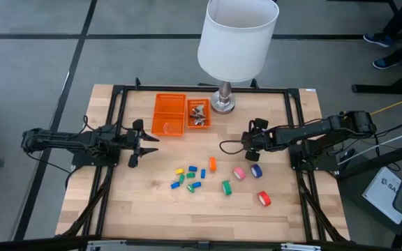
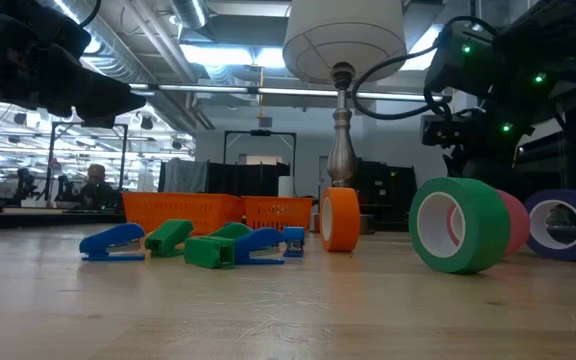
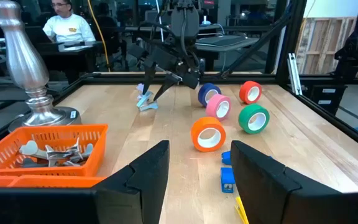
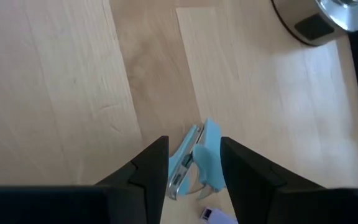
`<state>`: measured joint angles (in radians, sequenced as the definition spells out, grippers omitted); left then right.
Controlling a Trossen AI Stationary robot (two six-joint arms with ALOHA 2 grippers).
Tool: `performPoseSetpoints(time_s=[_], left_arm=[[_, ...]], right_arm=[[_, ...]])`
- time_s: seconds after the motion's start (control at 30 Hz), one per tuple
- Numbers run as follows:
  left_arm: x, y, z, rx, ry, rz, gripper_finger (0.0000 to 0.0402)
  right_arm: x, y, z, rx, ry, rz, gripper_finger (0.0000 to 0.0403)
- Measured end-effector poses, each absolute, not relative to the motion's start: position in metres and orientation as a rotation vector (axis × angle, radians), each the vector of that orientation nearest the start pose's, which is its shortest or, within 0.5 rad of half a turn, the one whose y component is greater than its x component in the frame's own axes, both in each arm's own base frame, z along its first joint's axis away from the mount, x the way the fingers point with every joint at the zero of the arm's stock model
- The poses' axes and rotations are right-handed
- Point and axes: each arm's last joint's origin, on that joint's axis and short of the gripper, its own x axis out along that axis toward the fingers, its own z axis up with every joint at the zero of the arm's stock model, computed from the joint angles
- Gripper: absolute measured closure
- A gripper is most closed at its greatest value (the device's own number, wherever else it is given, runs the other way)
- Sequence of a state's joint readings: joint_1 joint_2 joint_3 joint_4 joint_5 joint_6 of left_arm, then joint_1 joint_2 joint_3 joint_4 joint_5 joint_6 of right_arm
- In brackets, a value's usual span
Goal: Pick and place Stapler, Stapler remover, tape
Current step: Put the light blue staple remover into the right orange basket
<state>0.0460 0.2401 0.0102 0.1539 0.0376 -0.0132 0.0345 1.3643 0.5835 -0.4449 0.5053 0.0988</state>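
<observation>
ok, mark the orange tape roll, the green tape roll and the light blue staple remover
orange tape roll (image 3: 207, 134), left wrist view, on its front rim.
green tape roll (image 2: 455, 225), low view, on its rim.
light blue staple remover (image 4: 207, 155), right wrist view, on its blue handle.

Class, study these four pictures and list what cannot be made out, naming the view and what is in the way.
- Pink tape, low view: mostly behind the green tape.
- Left basket compartment, left wrist view: contents behind the orange rim.
- Light blue staple remover, right wrist view: lower part behind the right gripper fingers.

Wooden table (image 1: 145, 202) bears tape rolls (image 1: 226, 187), staplers (image 1: 188, 176), perhaps.
</observation>
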Motion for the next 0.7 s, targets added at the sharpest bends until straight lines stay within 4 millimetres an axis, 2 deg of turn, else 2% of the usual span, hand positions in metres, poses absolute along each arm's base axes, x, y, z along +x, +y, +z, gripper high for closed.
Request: performPoseSetpoints(time_s=[0.1, 0.2, 0.47, 0.7], left_arm=[[0.1121, 0.0041, 0.1616, -0.016, 0.076, 0.009, 0.0233], [0.1121, 0.0041, 0.1615, -0.016, 0.076, 0.009, 0.0233], [0.1121, 0.0041, 0.1615, -0.016, 0.076, 0.009, 0.0233], [0.1121, 0.0041, 0.1615, -0.016, 0.076, 0.009, 0.0233]], right_arm=[[0.2139, -0.0066, 0.1444, -0.249, 1.168, -0.464, 0.0261], [0.2140, -0.0066, 0.1445, -0.246, 1.168, -0.466, 0.0283], [0.2133, -0.0072, 0.1454, -0.217, 1.160, -0.512, 0.0386], [0.2141, -0.0073, 0.1460, -0.146, 1.127, -0.560, 0.0389]])
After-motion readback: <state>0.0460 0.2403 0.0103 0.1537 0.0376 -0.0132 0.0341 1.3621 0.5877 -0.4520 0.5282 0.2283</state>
